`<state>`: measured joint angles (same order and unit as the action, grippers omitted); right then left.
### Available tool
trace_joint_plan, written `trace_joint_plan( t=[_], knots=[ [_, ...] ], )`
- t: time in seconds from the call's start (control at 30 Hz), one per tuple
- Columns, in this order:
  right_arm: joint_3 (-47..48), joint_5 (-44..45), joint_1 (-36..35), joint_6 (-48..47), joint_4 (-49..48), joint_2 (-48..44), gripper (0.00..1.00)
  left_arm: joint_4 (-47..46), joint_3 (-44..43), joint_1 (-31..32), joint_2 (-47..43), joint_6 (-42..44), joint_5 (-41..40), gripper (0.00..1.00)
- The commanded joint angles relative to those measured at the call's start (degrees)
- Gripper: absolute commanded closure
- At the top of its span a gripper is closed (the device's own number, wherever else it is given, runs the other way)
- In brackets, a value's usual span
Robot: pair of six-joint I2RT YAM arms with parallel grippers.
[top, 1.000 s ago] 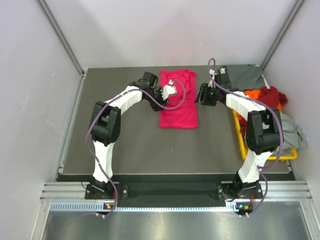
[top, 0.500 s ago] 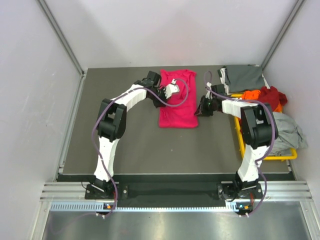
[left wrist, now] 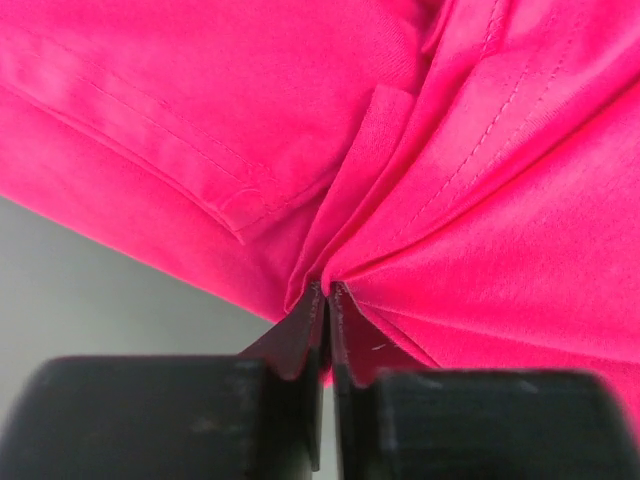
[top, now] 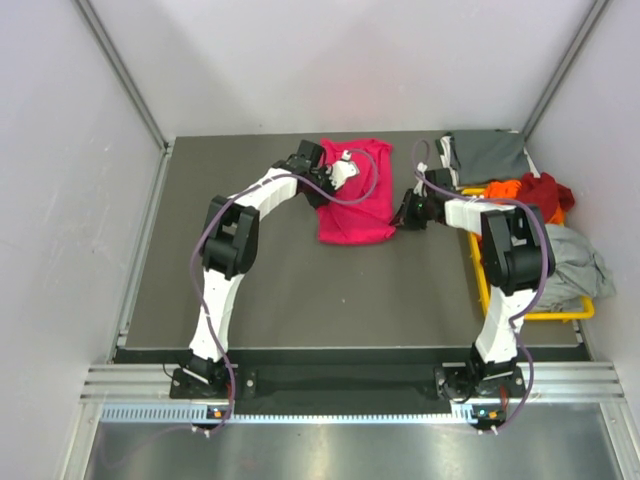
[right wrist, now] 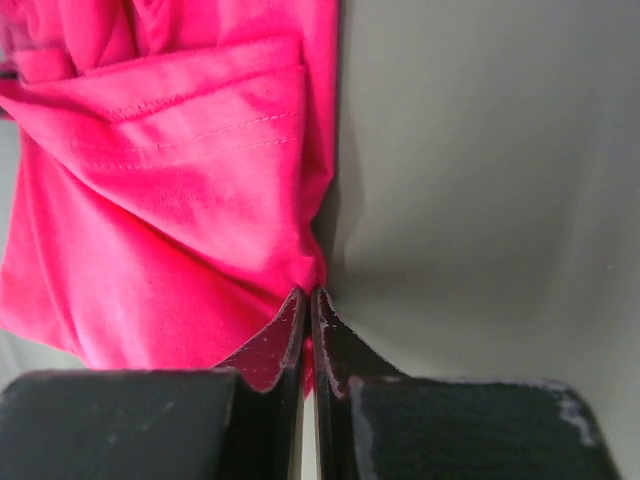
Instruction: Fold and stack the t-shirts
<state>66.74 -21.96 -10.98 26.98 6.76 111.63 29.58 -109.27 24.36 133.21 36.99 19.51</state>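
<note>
Top external camera sits high and behind the arm bases, looking down over the whole flat dark grey table (top: 270,275), the bright magenta-pink soft cotton t-shirt (top: 358,205) toward the far edge. Left wrist camera is pressed in at that shirt's left side, sighting along its black two-finger left gripper (left wrist: 326,293), pink cloth nearly filling the frame. Right wrist camera is just as close at the shirt's right edge, looking past the black two-finger right gripper (right wrist: 306,297), with table beyond. All three views share the shirt.
</note>
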Motion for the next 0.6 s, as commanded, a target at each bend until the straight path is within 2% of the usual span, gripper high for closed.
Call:
trace_joint_plan(
  t=[0.0,0.03,0.07,0.1,0.17,0.2,0.23,0.27,0.37,0.47,0.57],
  knots=[
    [-0.21,1.13,0.96,-0.53,-3.34,-1.42,0.85,-1.11,-1.82,-0.1,0.12,-1.05,-2.11,0.89],
    [0.05,-0.44,1.05,-0.53,-3.16,-1.59,0.75,-0.67,-1.65,0.07,-0.14,-1.05,-1.58,0.72],
    [-0.12,-0.8,0.96,-0.53,-3.07,-1.86,0.66,0.2,-1.47,0.34,-1.27,-0.7,-0.36,0.66],
    [-0.38,-0.72,0.96,-0.61,-2.99,-3.16,0.58,0.47,-0.77,0.51,-2.07,-0.61,0.52,0.6],
    [-1.96,0.42,0.96,-0.79,-2.72,-5.36,0.54,0.74,0.98,0.95,-5.3,-0.61,1.49,0.52],
    [-2.75,1.03,0.96,-0.96,-2.37,-8.07,0.52,0.74,1.6,1.04,-6.46,-0.69,2.37,0.51],
    [-4.23,2.26,0.96,-1.31,-1.94,-9.49,0.51,0.74,2.22,1.13,-7.77,-0.69,2.81,0.5],
    [-5.21,2.88,0.96,-1.49,-1.84,-10.9,0.51,0.83,3.62,1.22,-10.22,-0.87,3.08,0.45],
    [-10.3,3.76,0.79,-1.23,-1.93,-16.44,0.52,1.27,6.95,1.57,-15.15,-0.43,3.69,0.44],
    [-15.66,4.64,-0.61,-0.79,-2.19,-23.1,0.53,2.84,15.81,2.18,-19.98,2.37,4.66,0.43],
    [-19.97,5.52,-2.54,0.61,-3.6,-25.58,0.6,3.11,24.33,3.49,-24.29,5.7,5.28,0.44]
  ],
)
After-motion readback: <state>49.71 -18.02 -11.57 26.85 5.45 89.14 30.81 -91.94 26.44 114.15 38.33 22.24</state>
